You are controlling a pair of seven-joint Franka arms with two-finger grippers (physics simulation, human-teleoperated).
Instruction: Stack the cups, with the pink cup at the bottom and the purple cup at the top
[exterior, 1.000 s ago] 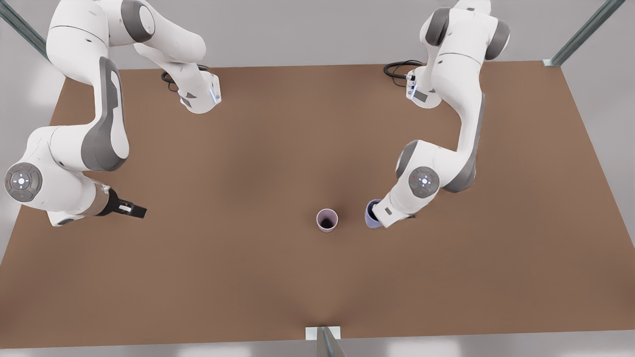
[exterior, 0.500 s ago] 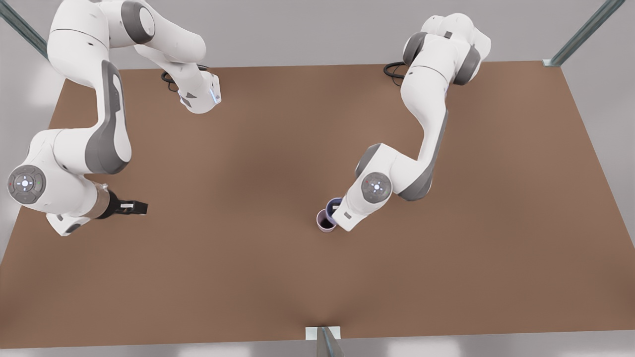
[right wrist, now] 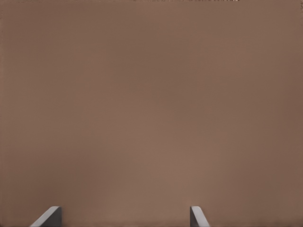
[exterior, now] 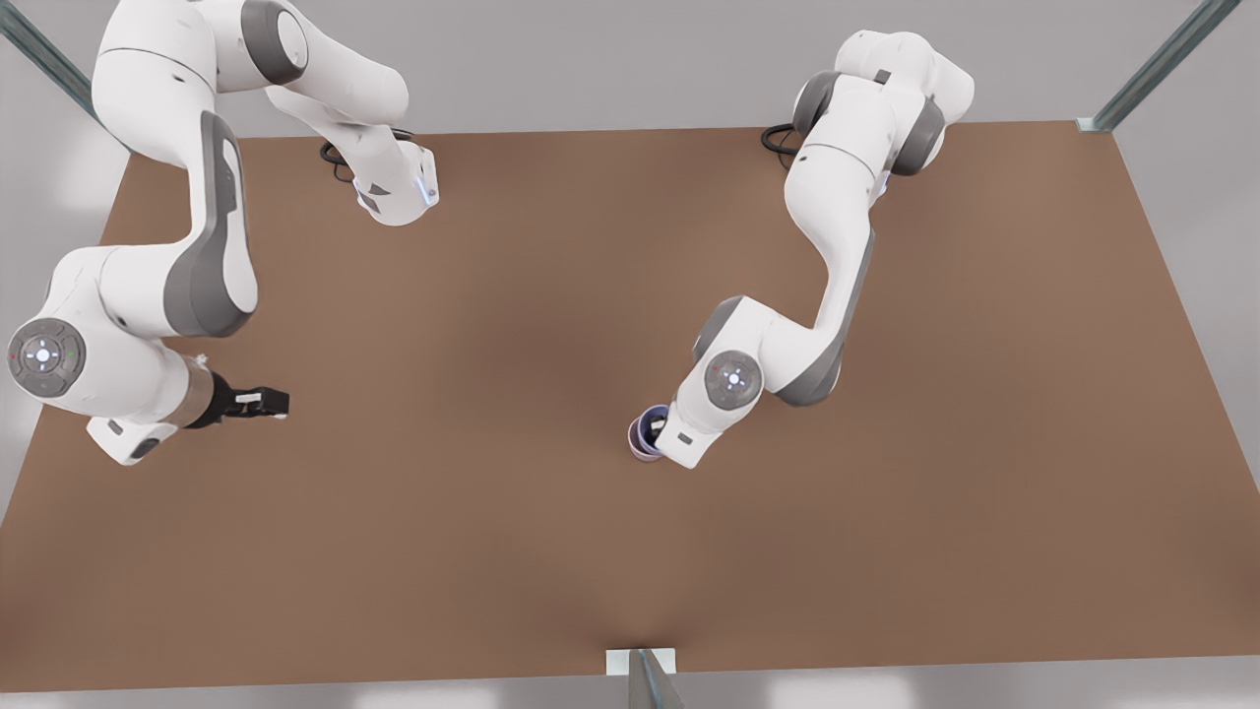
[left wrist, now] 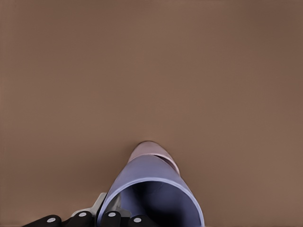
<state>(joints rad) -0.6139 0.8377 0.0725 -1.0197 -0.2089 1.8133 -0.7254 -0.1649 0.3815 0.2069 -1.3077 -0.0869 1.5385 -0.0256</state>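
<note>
The pink cup [exterior: 638, 452] stands upright on the brown table [exterior: 492, 551], right of the middle in the front view. The purple cup [exterior: 651, 424] sits directly over its mouth, and I cannot tell how deep it reaches inside. My left gripper [exterior: 662, 434], on the arm at the front view's right, is shut on the purple cup's wall. In the left wrist view the purple cup [left wrist: 152, 188] shows its dark inside, with the pink cup's rim [left wrist: 152, 148] just beyond it. My right gripper [exterior: 264, 402] waits open at the front view's left, and its fingers [right wrist: 49, 216] hang over bare table.
Both arm bases [exterior: 399, 192] stand at the table's far edge with black cables [exterior: 787, 133] beside them. A metal post [exterior: 645, 679] rises at the middle of the near edge. Bare brown table lies between the two arms.
My left arm carried the purple cup toward the front view's left, from beside the pink cup to right over it. The right arm shifted only slightly.
</note>
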